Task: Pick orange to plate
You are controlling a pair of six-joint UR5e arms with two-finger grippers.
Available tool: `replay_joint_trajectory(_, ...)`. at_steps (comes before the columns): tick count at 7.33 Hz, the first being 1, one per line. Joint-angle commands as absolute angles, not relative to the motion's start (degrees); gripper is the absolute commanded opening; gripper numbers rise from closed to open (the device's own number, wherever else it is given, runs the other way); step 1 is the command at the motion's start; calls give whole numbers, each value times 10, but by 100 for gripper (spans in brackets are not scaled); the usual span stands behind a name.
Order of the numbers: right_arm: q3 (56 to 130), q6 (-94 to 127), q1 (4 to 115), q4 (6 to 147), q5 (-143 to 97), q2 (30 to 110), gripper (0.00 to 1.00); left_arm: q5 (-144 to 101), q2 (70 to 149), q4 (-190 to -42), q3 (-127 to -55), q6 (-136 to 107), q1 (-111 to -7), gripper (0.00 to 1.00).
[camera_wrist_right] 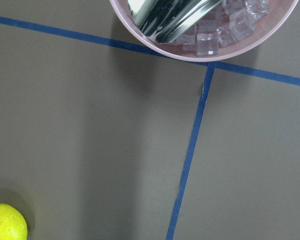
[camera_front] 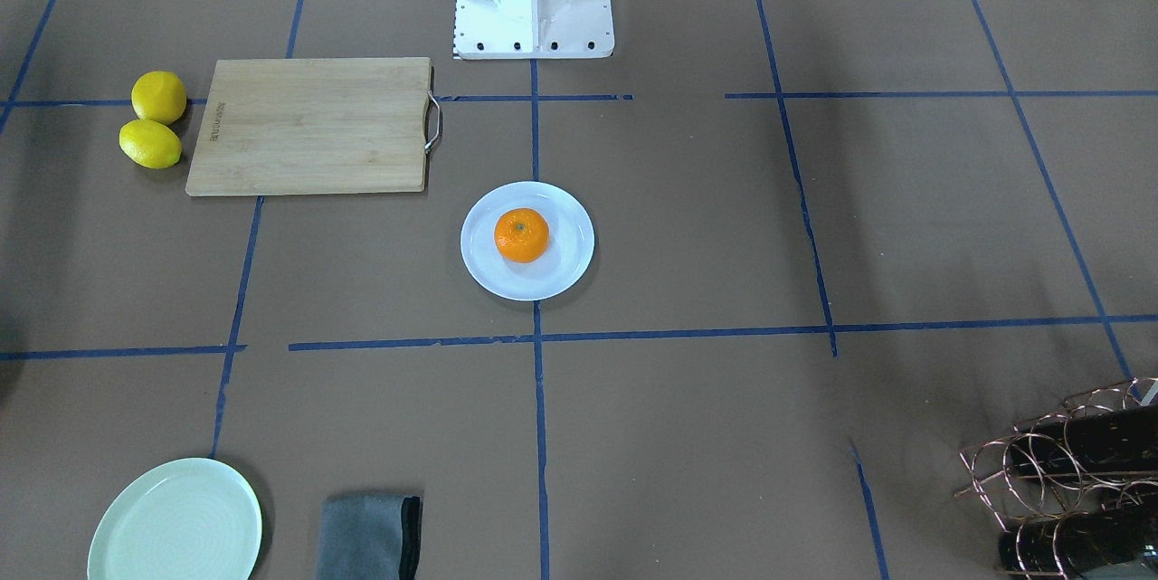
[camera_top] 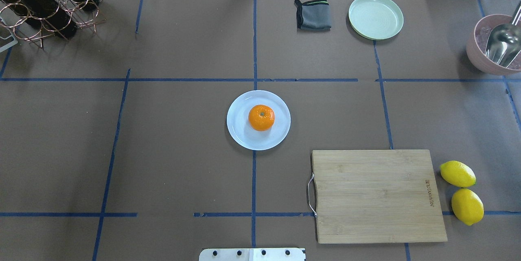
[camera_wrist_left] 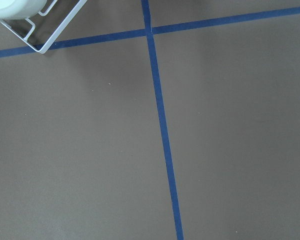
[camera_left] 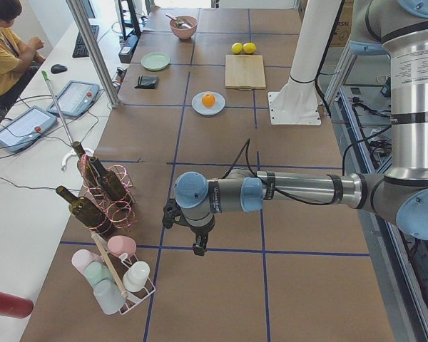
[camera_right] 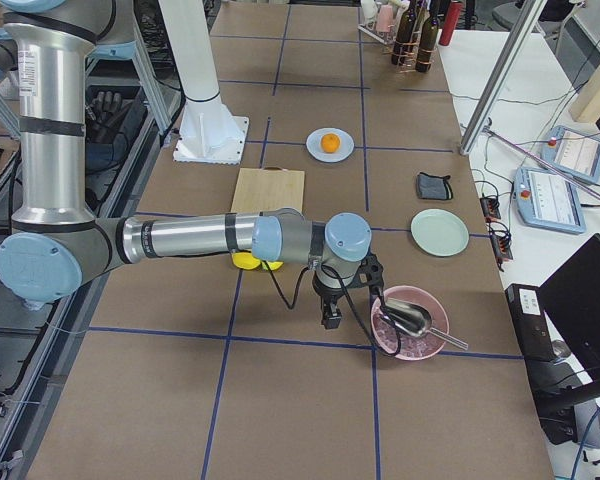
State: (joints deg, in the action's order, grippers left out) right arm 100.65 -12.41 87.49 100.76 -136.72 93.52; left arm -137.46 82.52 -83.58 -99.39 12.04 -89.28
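The orange (camera_front: 521, 235) (camera_top: 261, 117) sits in the middle of the glossy white plate (camera_front: 565, 270) (camera_top: 243, 135), stem dot up, at the table's centre. From the sides the fruit (camera_left: 208, 100) (camera_right: 330, 143) shows small on its plate (camera_left: 198, 109) (camera_right: 343, 155). Neither gripper is near it. My left gripper (camera_left: 198, 246) hangs low over bare table far toward the left end, beside the bottle rack; whether it is open or shut I cannot tell. My right gripper (camera_right: 330, 318) hovers next to a pink bowl at the right end; its state I cannot tell either. Neither wrist view shows fingers.
A wooden cutting board (camera_top: 376, 196) with two lemons (camera_top: 462, 191) lies on my right. A mint-green plate (camera_top: 375, 17) and grey cloth (camera_top: 312, 14) sit at the far side. Pink bowl of ice with a metal scoop (camera_top: 494, 45), wine rack (camera_top: 44, 4), cup rack (camera_left: 118, 281).
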Motion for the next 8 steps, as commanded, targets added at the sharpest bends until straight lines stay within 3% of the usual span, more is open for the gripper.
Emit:
replay_joint_trajectory(1,1007,-124,881,997,-1363,933,100,-1375,821,-836,-995,120,-893,100)
replay_joint_trajectory(8,1003,-105,882,954,-1329,935,100,-1375,830,-835,-995,117,-892,100)
